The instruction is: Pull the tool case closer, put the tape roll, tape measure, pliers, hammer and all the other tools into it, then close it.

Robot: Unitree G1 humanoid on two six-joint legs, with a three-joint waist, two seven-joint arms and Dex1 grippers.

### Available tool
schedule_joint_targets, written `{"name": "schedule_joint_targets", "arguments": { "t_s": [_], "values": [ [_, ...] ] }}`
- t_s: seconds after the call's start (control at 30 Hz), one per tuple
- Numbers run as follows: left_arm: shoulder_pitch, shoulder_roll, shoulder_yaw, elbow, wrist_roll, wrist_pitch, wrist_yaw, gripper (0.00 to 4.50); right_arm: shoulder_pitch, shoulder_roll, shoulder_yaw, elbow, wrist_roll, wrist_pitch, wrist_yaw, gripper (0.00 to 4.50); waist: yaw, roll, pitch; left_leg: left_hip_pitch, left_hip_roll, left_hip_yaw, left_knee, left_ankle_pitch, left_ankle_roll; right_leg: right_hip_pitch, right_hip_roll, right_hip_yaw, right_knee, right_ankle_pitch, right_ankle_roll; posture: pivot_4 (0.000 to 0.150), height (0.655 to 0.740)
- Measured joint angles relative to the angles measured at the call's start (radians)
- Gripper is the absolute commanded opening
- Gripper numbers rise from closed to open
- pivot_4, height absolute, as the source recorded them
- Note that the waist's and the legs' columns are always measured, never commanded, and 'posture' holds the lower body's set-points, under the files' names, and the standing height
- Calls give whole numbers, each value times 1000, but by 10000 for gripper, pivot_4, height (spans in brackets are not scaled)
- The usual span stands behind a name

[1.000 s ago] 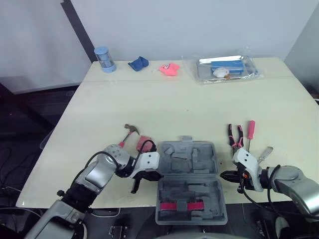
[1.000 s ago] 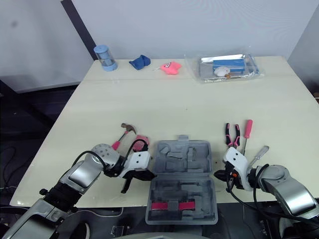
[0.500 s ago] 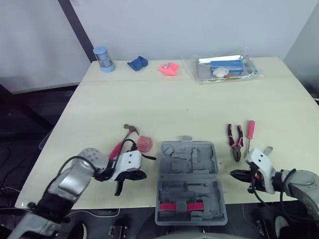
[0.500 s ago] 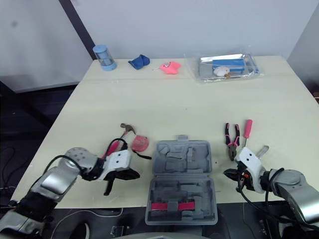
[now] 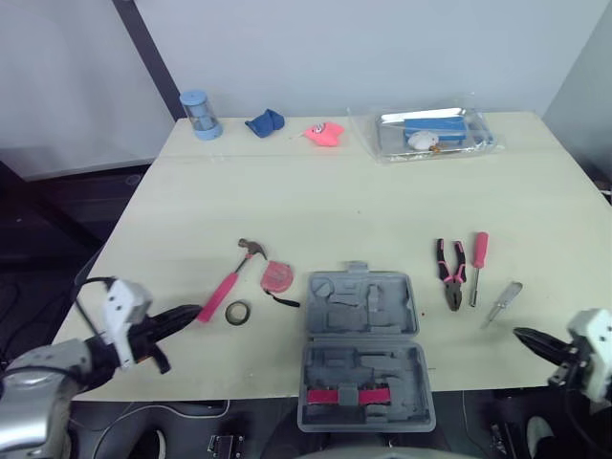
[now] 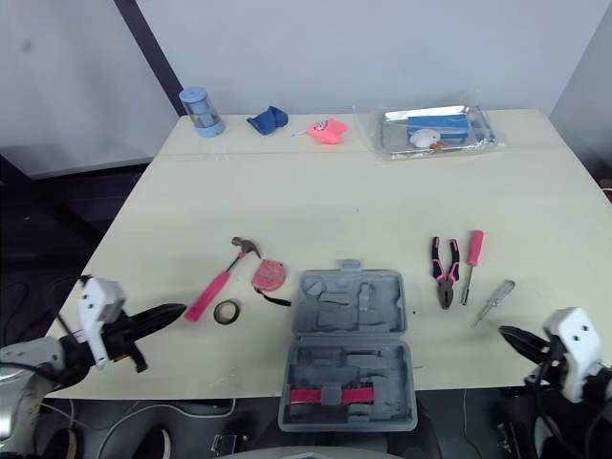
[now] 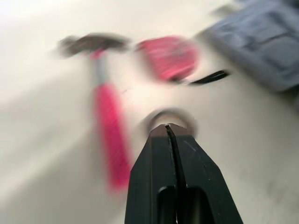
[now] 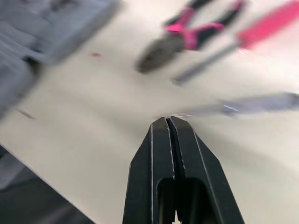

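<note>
Left gripper (image 5: 189, 313) was pinched fully closed, empty, tip beside hammer (image 5: 225, 284) handle; tape roll (image 5: 229, 313) just ahead. Right gripper (image 5: 522, 335) closed, empty, silver screwdriver (image 5: 503, 299) ahead, pliers (image 5: 450, 277) beyond. Tool case (image 5: 361, 316) lay open between them.

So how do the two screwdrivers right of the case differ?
The pink screwdriver has a pink handle; the grey screwdriver has a pale, greyish one. The pink screwdriver lies straight beside the pliers; the grey screwdriver slants, farther right. Both lie on the table, outside the tool case.
</note>
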Motion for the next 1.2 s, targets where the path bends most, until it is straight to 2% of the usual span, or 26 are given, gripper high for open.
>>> {"name": "schedule_joint_targets", "arguments": {
  "t_s": [0.03, 0.1, 0.2, 0.23, 0.27, 0.3, 0.33, 0.37, 0.4, 0.47, 0.57, 0.77, 0.83, 1.03, 1.2],
  "values": [
    [12, -1, 19, 11, -3, -2, 1, 14839, -8, -7, -17, 49, 0, -29, 13, 2447, 1, 0, 0, 1, 0, 0, -1, 0, 0, 1, 0, 0, 0, 0, 0, 1500, 7400],
    [51, -10, 53, 22, -4, -12, 5, 23605, -36, -27, -36, 168, -1, -107, 58, 7962, 0, 0, 1, 8, 1, 1, -4, -1, 1, 8, -1, 0, -3, 0, 0, 1500, 7400],
    [113, -9, 112, 70, -6, -41, -7, 38028, -89, -42, -68, 359, -2, -206, 97, 22233, -2, -2, 1, 15, 3, 3, -12, -3, 5, 13, 0, 1, -9, -1, 0, 1500, 7400],
    [151, -10, 150, 83, -7, -56, -8, 41588, -121, -59, -79, 475, -3, -262, 128, 26184, -3, -2, 1, 16, 3, 3, -13, -3, 5, 13, 0, 1, -10, -1, 0, 1500, 7400],
    [158, -10, 159, 86, -7, -61, -8, 45000, -124, -64, -84, 506, -4, -274, 134, 32579, -5, -2, 1, 16, 4, 3, -13, -3, 5, 13, 1, 1, -11, 0, 0, 1500, 7400],
    [180, -11, 178, 87, -7, -73, -8, 45000, -143, -73, -85, 572, -5, -307, 157, 33857, -4, -2, 1, 15, 4, 3, -14, -2, 3, 13, 0, 1, -11, 0, 0, 1500, 7400],
    [194, -15, 189, 87, -10, -80, -9, 45000, -170, -79, -84, 636, -5, -337, 180, 38565, -4, -1, 1, 15, 4, 4, -14, -1, 1, 13, 0, 2, -11, 0, 0, 1500, 7400],
    [198, -16, 194, 87, -13, -87, -10, 45000, -187, -82, -83, 672, -6, -354, 195, 39785, -4, -1, 1, 16, 4, 4, -14, -1, 1, 13, 0, 2, -11, 0, 0, 1500, 7400],
    [204, -18, 198, 87, -14, -93, -12, 45000, -200, -86, -82, 702, -6, -367, 206, 43919, -4, -1, 1, 16, 4, 5, -14, -1, 1, 13, 0, 2, -11, 0, 0, 1500, 7400],
    [236, -22, 209, 92, -14, -128, -22, 45000, -245, -122, -79, 837, -15, -428, 244, 43919, -4, 0, 0, 16, 4, 6, -14, -3, 5, 13, 0, 3, -12, 0, -1, 1500, 7400],
    [247, -32, 207, 97, -14, -142, -24, 45000, -269, -143, -79, 917, -22, -473, 267, 43919, -4, 0, 0, 16, 4, 6, -14, -3, 5, 13, 0, 3, -12, 0, -1, 1500, 7400],
    [264, -31, 163, 56, 15, -187, -43, 45000, -269, -144, -65, 848, -3, -458, 333, 43919, -7, 2, -1, 16, 5, 7, -14, -3, 6, 13, 0, 6, -12, 0, -1, 1500, 7400],
    [265, -17, 138, 21, 36, -181, -36, 45000, -250, -141, -58, 752, 18, -413, 342, 43919, -6, 2, -1, 15, 5, 6, -14, -3, 6, 13, 0, 7, -13, 0, 0, 1500, 7400],
    [205, 146, -31, -279, 145, -24, 26, 45000, -232, -105, 58, 229, 148, -219, 366, 43919, 2, 3, -1, 15, 5, 5, -14, -4, 6, 13, 0, 8, -13, 0, -1, 1500, 7400],
    [111, 271, -185, -396, 213, 206, 71, 45000, -254, -102, 138, 43, 186, -120, 362, 43919, 1, 2, 0, 13, 5, 5, -14, -2, 3, 11, 0, 6, -14, 0, -1, 1500, 7400]
  ]
}}
